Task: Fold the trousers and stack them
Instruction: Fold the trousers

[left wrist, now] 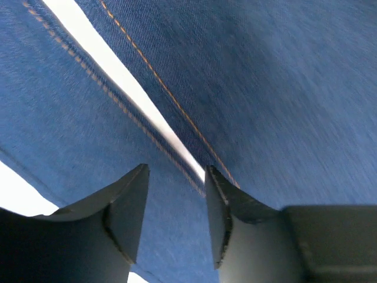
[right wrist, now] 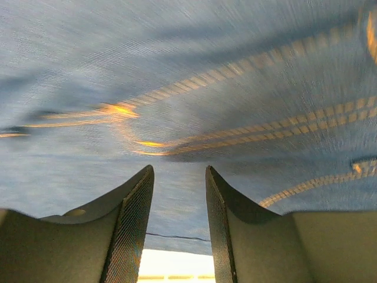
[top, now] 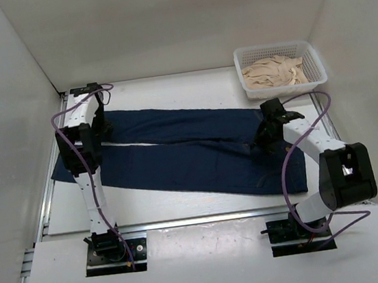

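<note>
Evidently both my grippers stood part-spread, nothing caught between the jaws. The trousers (top: pixel 191 156) lay flat on the table (top: pixel 169 202), directly beneath my left gripper (left wrist: pixel 177 171), where a sliver of bare table between the two legs ran toward one jaw. My right gripper (right wrist: pixel 179 170) hung close over orange-stitched denim, possibly the waist end; that view was blurred. Beyond it sat a basket (top: pixel 318 70) of beige cloth (top: pixel 273 70).

Dark navy denim trousers (top: pixel 198 157) lie flat across the middle of the white table (top: pixel 148 205). Bare strips run along their near and far sides. A white plastic mesh basket (top: pixel 274 46) fills the far right corner; white walls (top: pixel 160 21) enclose three sides.
</note>
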Motion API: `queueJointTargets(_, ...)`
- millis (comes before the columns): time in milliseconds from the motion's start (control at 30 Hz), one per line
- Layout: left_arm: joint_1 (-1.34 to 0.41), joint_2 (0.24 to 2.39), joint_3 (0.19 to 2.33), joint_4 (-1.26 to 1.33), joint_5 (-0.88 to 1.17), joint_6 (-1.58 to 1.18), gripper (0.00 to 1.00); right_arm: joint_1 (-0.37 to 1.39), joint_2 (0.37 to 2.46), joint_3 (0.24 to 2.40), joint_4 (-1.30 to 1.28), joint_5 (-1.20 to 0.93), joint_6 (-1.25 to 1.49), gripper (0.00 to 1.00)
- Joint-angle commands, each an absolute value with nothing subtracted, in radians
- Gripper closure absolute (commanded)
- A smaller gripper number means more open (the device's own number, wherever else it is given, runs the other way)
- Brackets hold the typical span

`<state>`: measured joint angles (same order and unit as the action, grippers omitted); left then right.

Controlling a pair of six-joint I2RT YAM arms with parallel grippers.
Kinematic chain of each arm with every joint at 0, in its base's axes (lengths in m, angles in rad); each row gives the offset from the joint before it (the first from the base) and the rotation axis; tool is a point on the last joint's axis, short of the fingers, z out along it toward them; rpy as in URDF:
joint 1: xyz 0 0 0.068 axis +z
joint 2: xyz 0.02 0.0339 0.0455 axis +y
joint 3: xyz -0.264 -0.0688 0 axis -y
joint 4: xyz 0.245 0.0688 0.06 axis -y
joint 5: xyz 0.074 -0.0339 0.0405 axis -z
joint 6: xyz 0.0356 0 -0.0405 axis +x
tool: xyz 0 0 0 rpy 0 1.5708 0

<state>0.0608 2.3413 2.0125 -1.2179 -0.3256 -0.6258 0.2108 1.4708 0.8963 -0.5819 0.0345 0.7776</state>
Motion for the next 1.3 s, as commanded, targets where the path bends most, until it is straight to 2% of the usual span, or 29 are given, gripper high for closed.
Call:
queueJointTargets(0,0.054,2.195,2.053,-1.252,-0.373,-0.617,0.44,0.216,1.388,0.973,-0.59,0.092,0.7,0.54)
queueJointTargets(233,0.325,1.933,1.705,-1.105,-0.376,-0.534,0.39,0.216,1.164,0.91,-0.664,0.118,0.603,0.51)
queueJointTargets(267,0.366,1.918,1.647,-1.092,-0.376,-0.534,0.35,0.216,1.148,0.879,-0.676,0.106,0.603,0.53)
queueJointTargets(300,0.383,1.905,1.622,-1.083,-0.364,-0.544,0.23,0.216,1.117,0.862,-0.676,0.092,0.603,0.54)
queueJointTargets(333,0.396,1.893,1.597,-1.068,-0.364,-0.558,0.19,0.216,1.105,0.848,-0.676,0.077,0.603,0.54)
queueJointTargets(467,0.491,1.924,1.48,-1.042,-0.269,-0.627,0.19,0.216,1.083,0.816,-0.716,0.023,0.646,0.55)
queueJointTargets(567,0.502,1.968,1.444,-1.011,-0.245,-0.627,0.18,0.216,1.046,0.802,-0.739,-0.014,0.675,0.51)
queueJointTargets(667,0.492,2.022,1.465,-1.011,-0.245,-0.627,0.26,0.216,1.003,0.776,-0.765,-0.038,0.71,0.49)
queueJointTargets(733,0.482,2.045,1.476,-1.002,-0.245,-0.618,0.37,0.216,0.988,0.776,-0.788,-0.038,0.721,0.47)
queueJointTargets(800,0.482,2.06,1.476,-0.993,-0.245,-0.618,0.44,0.216,0.951,0.776,-0.839,-0.038,0.742,0.47)
queueJointTargets(933,0.482,2.092,1.476,-0.992,-0.227,-0.618,0.85,0.216,0.861,0.767,-0.908,-0.02,0.81,0.47)
queueJointTargets(967,0.482,2.092,1.476,-0.992,-0.227,-0.618,0.9,0.216,0.823,0.752,-0.922,-0.02,0.83,0.47)
queueJointTargets(1067,0.482,2.074,1.476,-0.983,-0.218,-0.618,0.9,0.216,0.74,0.687,-0.966,-0.04,0.929,0.45)
queueJointTargets(1133,0.482,2.051,1.467,-0.983,-0.23,-0.618,0.9,0.216,0.683,0.619,-0.98,-0.052,1.006,0.38)
queueJointTargets(1267,0.482,1.973,1.466,-0.983,-0.23,-0.607,0.9,0.207,0.614,0.502,-0.98,-0.077,1.12,0.34)
